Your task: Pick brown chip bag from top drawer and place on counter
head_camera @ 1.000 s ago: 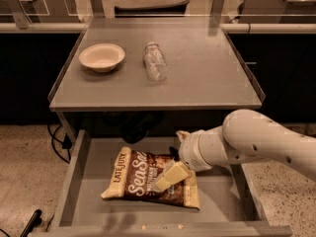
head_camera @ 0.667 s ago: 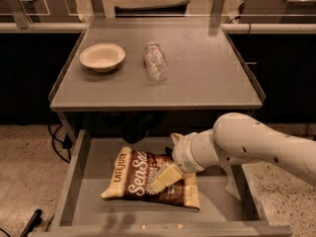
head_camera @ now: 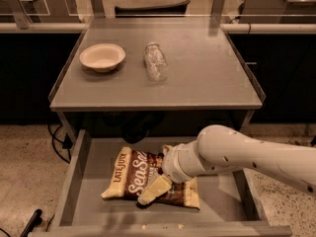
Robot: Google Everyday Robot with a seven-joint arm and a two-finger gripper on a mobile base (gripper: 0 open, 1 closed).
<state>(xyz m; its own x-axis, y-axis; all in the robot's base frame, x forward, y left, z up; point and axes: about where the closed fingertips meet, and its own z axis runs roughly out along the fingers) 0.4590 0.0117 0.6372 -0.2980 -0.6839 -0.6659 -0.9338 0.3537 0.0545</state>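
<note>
The brown chip bag (head_camera: 133, 174) lies flat in the open top drawer (head_camera: 94, 164), left of centre, with its "Sea Salt" and "Late July" lettering facing up. My gripper (head_camera: 152, 191) is down in the drawer, resting on the bag's lower middle. The white arm (head_camera: 237, 154) reaches in from the right and hides the bag's right part. The counter (head_camera: 197, 78) is above the drawer.
A cream bowl (head_camera: 102, 57) stands on the counter's left side. A clear plastic bottle (head_camera: 155, 62) lies on its side near the counter's middle. The drawer's low side walls (head_camera: 74, 177) flank the bag. A speckled floor surrounds the table.
My arm and gripper have shifted slightly left over the bag. The bag, bowl and bottle have not moved.
</note>
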